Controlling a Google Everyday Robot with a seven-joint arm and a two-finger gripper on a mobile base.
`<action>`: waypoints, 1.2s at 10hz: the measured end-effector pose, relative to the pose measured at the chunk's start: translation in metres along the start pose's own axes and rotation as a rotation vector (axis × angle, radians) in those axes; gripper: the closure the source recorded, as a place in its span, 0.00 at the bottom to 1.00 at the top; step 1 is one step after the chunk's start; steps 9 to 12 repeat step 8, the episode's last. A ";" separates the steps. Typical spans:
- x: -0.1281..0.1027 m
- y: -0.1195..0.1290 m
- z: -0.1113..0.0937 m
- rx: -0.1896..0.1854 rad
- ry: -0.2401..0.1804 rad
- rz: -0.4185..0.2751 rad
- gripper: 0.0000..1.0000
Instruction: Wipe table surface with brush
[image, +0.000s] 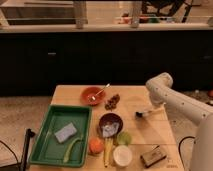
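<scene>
The white arm (172, 97) reached in from the right, elbow raised, its gripper (150, 112) lowered over the table surface (145, 132) near its right edge.
</scene>
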 end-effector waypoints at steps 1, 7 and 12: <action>-0.012 -0.007 -0.001 0.000 -0.008 -0.015 1.00; -0.059 0.012 0.001 -0.012 -0.068 -0.136 1.00; -0.057 0.023 0.002 -0.020 -0.068 -0.137 1.00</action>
